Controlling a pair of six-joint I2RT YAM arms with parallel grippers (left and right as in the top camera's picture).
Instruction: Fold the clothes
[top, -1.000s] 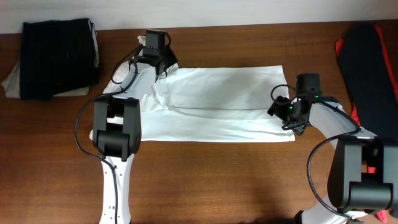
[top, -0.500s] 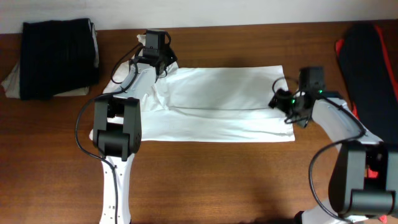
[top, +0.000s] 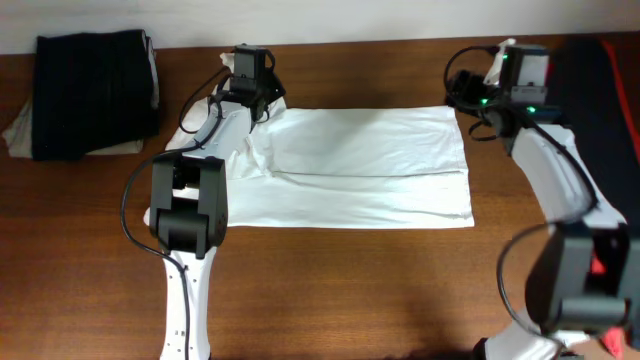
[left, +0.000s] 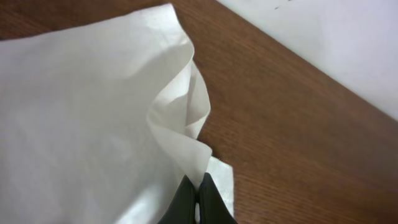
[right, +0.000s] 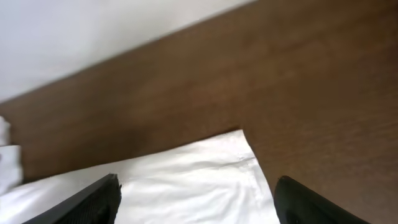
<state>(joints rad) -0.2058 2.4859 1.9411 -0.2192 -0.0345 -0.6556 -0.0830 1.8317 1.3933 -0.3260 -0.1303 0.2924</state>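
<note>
The white garment (top: 360, 165) lies spread flat across the table, folded lengthwise, with a crease along its middle. My left gripper (top: 256, 103) is at its far left corner, shut on a pinched fold of the white cloth (left: 180, 134), which rises to the fingertips (left: 199, 190). My right gripper (top: 478, 103) is open above the garment's far right corner (right: 239, 140), its two dark fingers (right: 199, 199) spread wide over the cloth and holding nothing. No green label shows.
A folded dark garment (top: 95, 92) on pale cloth lies at the far left. A dark and red item (top: 600, 95) lies at the far right edge. The wall runs along the table's far edge.
My right gripper has moved from the garment's right edge up to the far right corner, still open. The right edge lies flat. The left gripper has not moved.
</note>
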